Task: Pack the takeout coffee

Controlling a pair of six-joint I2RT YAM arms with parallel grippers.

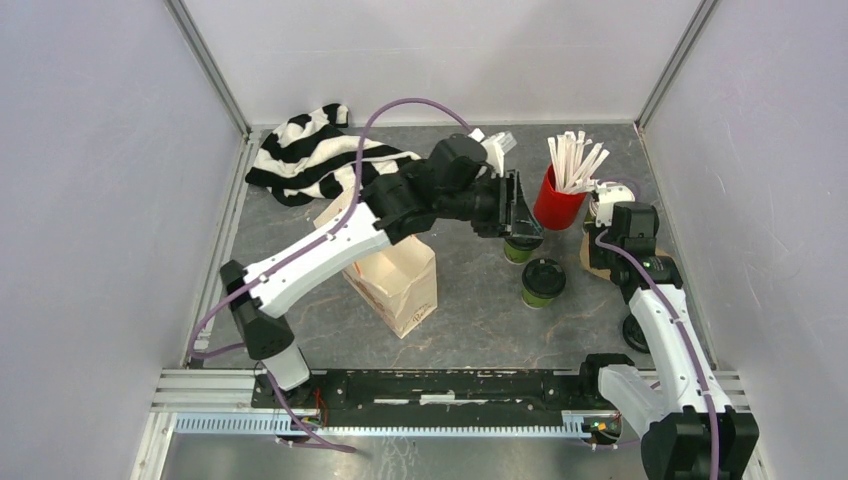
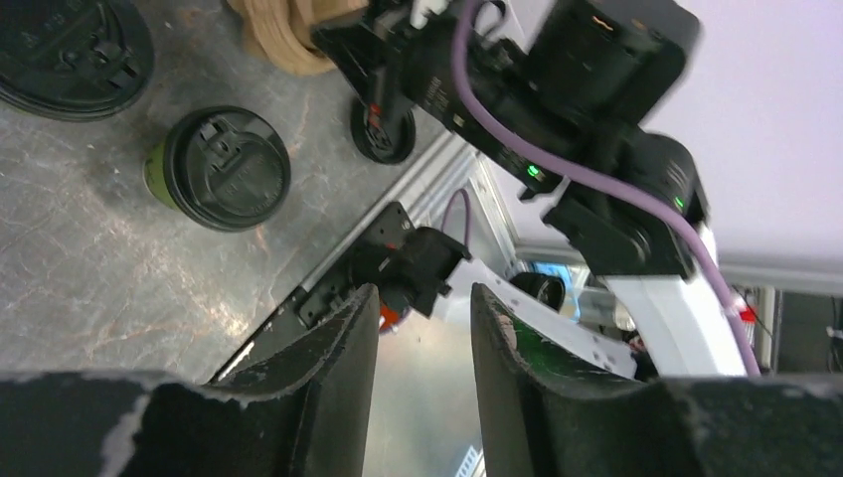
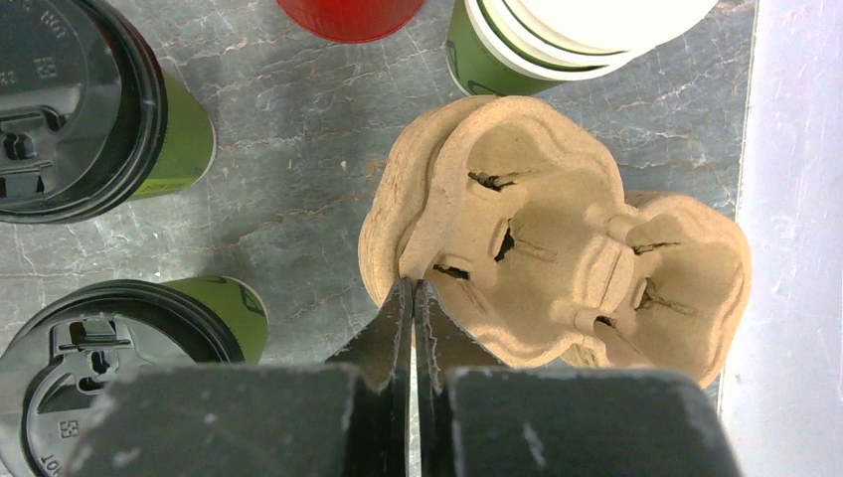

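Two takeout coffee cups, green with black lids, stand on the table right of centre: one (image 1: 520,250) directly below my left gripper (image 1: 522,225), the other (image 1: 543,282) just nearer. In the left wrist view the nearer cup (image 2: 224,169) stands upright, and the first cup's lid (image 2: 70,45) fills the top left corner. My left gripper (image 2: 425,295) has its jaws apart with nothing between them. My right gripper (image 3: 413,285) is shut, its tips against the rim of a brown pulp cup carrier (image 3: 557,238). Both cups (image 3: 169,129) (image 3: 234,308) stand left of it.
A brown paper bag (image 1: 395,280) lies left of the cups. A red cup of white sticks (image 1: 558,200) and stacked lidless cups (image 3: 557,30) stand behind them. A striped cloth (image 1: 310,150) lies at the back left. Walls close off three sides.
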